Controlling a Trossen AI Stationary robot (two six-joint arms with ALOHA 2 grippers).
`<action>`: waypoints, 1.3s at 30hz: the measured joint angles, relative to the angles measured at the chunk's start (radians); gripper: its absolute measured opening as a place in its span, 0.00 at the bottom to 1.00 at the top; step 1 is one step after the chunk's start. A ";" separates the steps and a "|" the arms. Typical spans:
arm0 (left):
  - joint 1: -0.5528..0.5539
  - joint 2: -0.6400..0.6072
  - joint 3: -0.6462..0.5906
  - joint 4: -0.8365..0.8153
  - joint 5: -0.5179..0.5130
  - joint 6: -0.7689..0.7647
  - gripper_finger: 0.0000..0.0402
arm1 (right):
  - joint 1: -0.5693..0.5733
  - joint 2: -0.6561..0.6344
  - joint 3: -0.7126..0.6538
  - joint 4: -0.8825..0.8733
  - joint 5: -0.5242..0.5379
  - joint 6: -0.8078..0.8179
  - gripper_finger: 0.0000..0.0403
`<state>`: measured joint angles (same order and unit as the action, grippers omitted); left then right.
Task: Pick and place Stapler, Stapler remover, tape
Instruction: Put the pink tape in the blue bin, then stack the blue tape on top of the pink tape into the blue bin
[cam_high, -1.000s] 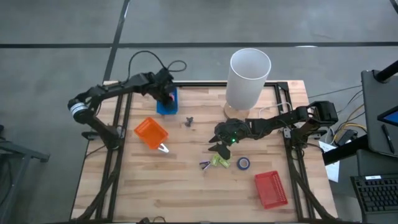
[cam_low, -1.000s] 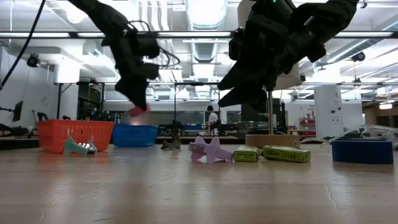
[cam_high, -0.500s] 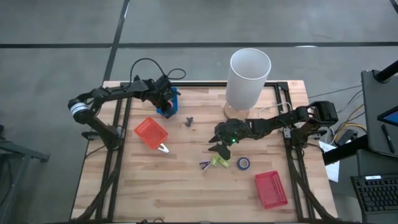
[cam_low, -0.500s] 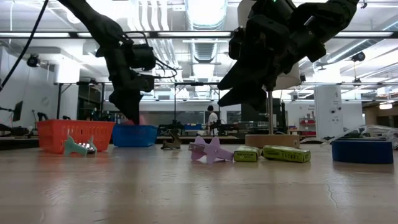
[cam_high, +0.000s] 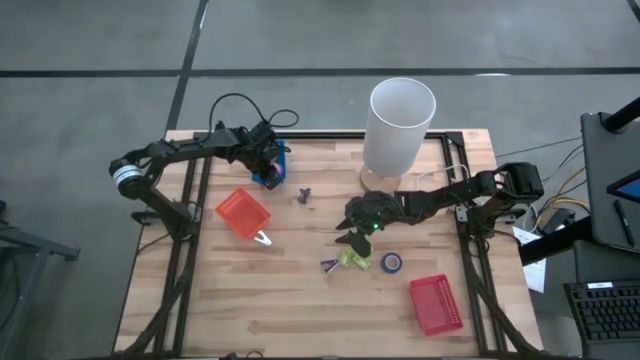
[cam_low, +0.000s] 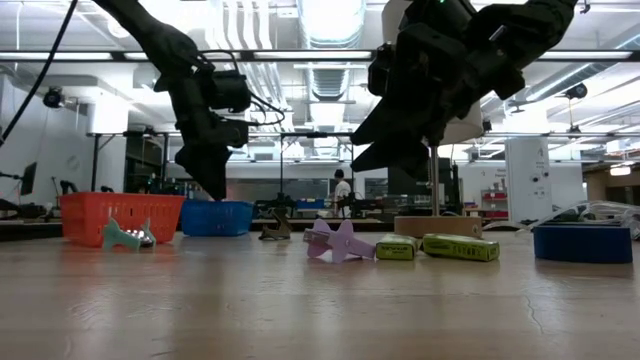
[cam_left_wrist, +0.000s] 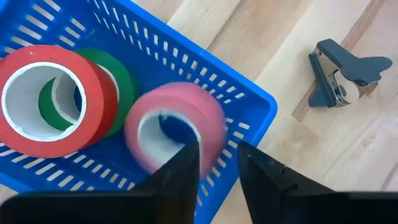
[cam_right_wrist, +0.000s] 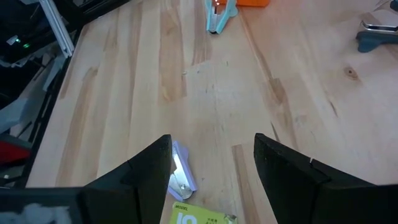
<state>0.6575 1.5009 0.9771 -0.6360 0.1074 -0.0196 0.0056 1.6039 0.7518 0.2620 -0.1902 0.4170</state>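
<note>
On the wooden table (cam_high: 300, 300), the blue basket (cam_left_wrist: 249, 106) holds three tape rolls, red (cam_left_wrist: 43, 99), green (cam_left_wrist: 118, 74), pink (cam_left_wrist: 177, 124), under the left gripper's (cam_left_wrist: 214, 165) parted fingers, while the right gripper (cam_right_wrist: 211, 162) hovers wide.

From overhead we look straight down on the whole worktop (cam_high: 300, 300). From worktop height we look level across it into the room. Our left wrist view sits close above the blue basket (cam_left_wrist: 249, 106), which the overhead and low views share.
</note>
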 joint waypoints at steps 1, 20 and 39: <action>0.000 0.000 0.000 0.000 -0.003 0.000 0.30 | 0.001 0.000 0.000 -0.001 0.000 0.001 0.54; -0.116 -0.181 0.033 0.185 0.348 -0.106 0.47 | 0.086 -0.026 0.014 -0.011 -0.170 0.113 0.54; -0.844 -0.236 -0.345 1.349 0.098 -0.090 0.47 | 0.424 -0.085 0.247 -0.912 0.206 0.395 0.54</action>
<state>-0.1869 1.2649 0.6317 0.7135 0.2050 -0.1096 0.4298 1.5188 0.9983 -0.6501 0.0153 0.8118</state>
